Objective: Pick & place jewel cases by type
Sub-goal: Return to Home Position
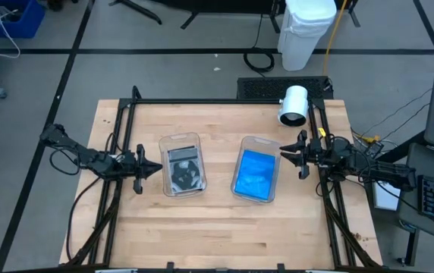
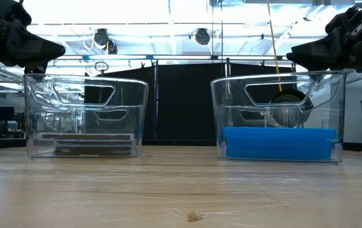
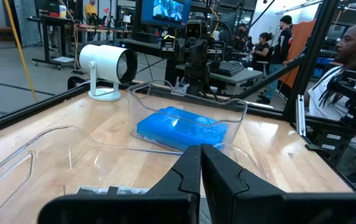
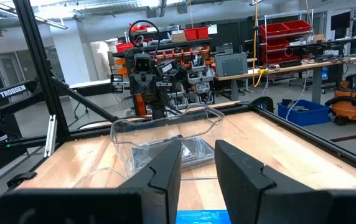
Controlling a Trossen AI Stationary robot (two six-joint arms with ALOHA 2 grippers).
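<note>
Homing both arms looks to be all that remains, so check the scene from the largest thing down. On the table, the left bin sits at nine o'clock of centre and the right bin at three o'clock, clearly apart. The grey and dark jewel cases lie flat in the left bin and the blue jewel cases are stacked in the right one, so the sorting appears done. The left gripper hovers at nine o'clock of its bin, just beside the wall, jaws together and empty. The right gripper hovers at two o'clock of its bin, jaws apart, holding nothing. Lift each arm first, then draw it straight outward, so no finger nudges a rim.
</note>
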